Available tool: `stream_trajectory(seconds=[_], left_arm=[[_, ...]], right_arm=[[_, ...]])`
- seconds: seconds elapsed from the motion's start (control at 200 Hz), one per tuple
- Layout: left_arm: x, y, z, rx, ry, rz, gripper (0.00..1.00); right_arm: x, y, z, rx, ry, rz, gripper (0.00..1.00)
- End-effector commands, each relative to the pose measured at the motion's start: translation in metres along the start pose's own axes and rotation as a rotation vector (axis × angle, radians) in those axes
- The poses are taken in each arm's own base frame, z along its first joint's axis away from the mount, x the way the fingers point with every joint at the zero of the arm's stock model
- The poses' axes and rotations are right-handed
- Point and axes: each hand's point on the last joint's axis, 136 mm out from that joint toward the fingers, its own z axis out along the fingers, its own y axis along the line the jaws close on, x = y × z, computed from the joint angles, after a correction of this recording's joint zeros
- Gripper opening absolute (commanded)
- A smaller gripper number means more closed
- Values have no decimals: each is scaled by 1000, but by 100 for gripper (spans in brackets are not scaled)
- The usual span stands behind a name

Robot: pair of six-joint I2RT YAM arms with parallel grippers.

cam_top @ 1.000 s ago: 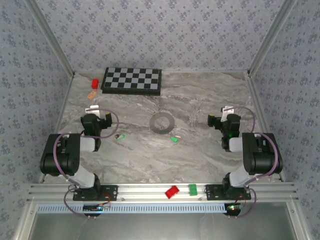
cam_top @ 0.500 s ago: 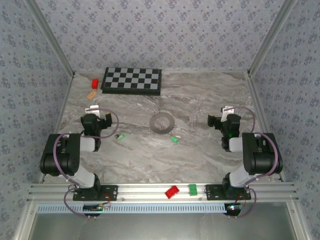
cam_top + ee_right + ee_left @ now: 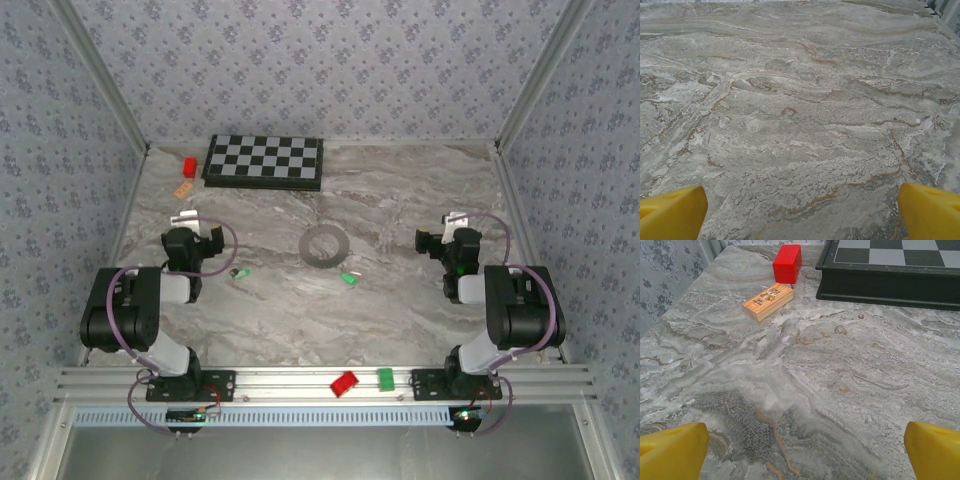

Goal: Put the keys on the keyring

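Observation:
The grey keyring (image 3: 324, 245) lies flat on the marble table near its middle. One green-headed key (image 3: 240, 272) rests to the ring's lower left, a second key (image 3: 349, 279) just below and right of it. My left gripper (image 3: 184, 222) sits folded at the left side, left of the first key. In the left wrist view the left gripper (image 3: 805, 450) is open, yellow fingertips (image 3: 672, 450) wide over bare marble. My right gripper (image 3: 452, 222) is at the right side, well right of the ring. It is open (image 3: 800, 210) with nothing between its fingertips (image 3: 930, 210).
A black chessboard (image 3: 264, 161) stands at the back left, with a red block (image 3: 189, 165) and a small wooden block (image 3: 183, 187) beside it. A red block (image 3: 344, 383) and a green block (image 3: 385, 378) lie on the front rail. Walls close in both sides.

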Motion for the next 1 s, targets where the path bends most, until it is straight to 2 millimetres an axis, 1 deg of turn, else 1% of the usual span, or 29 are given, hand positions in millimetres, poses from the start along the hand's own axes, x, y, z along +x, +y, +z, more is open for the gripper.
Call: stream_trajectory(seconds=[0.0,0.045,0.08,0.125,0.18,0.225,0.24,0.26,0.265,0.275,0.31,0.315,0.36,0.38,0.39,0.445,0.49,0.55,0.585,0.62,0.695,0.76,0.805,0.9,0.945,0.995], left_arm=[[-13,0,1,6,-32,-14,100],[-17,5,0,-22,-28,-27,100],[-26,10,-2,-53,-23,-34,100],[-37,20,-5,-114,10,-51,100],[-55,37,-12,-219,44,-83,100],[-71,54,-22,-321,57,-155,100],[-80,59,-25,-356,47,-198,100],[-84,68,-32,-415,61,-256,100],[-82,69,-34,-424,73,-260,100],[-89,73,-37,-453,60,-309,100],[-89,81,-51,-518,127,-414,100],[-89,81,-52,-517,138,-420,100],[-94,69,-54,-443,205,-446,100],[-95,65,-56,-420,219,-464,100],[-94,63,-56,-408,225,-475,100],[-94,50,-59,-331,236,-538,100],[-93,38,-62,-252,236,-572,100],[-94,24,-68,-171,218,-607,100],[-94,16,-72,-130,208,-606,100],[-94,10,-77,-109,199,-596,100],[-90,4,-86,-126,192,-571,100],[-84,-1,-93,-151,196,-544,100],[-78,-7,-96,-146,212,-529,100],[-61,-37,-98,-48,255,-446,100],[-53,-52,-98,9,278,-411,100],[-44,-66,-98,60,293,-376,100]], right_arm=[[-17,-12,-2,89,-50,-3,99],[-21,-20,-6,164,-65,-2,99],[-24,-22,-11,201,-75,-8,99],[-33,-24,-18,232,-93,-17,99],[-39,-29,-28,288,-83,-14,99],[-49,-31,-37,307,-80,18,99],[-52,-31,-40,312,-81,24,99],[-56,-33,-43,323,-82,46,99],[-56,-34,-44,327,-81,55,99],[-60,-36,-47,337,-89,81,99],[-59,-42,-54,366,-67,198,99],[-62,-42,-55,369,-75,222,99],[-58,-53,-67,423,-46,395,99],[-62,-54,-70,420,-42,451,100],[-63,-53,-72,412,-31,464,100],[-64,-62,-82,444,-36,553,100],[-63,-64,-86,436,-41,621,100],[-72,-58,-86,349,-53,680,99],[-83,-57,-87,317,-88,674,99],[-90,-47,-86,254,-96,667,99],[-105,-24,-84,121,-103,653,99],[-115,-6,-84,53,-107,642,99],[-121,10,-84,-12,-102,585,99],[-131,48,-84,-164,-98,489,100],[-133,64,-84,-215,-83,461,99],[-130,79,-81,-247,-48,437,100]])
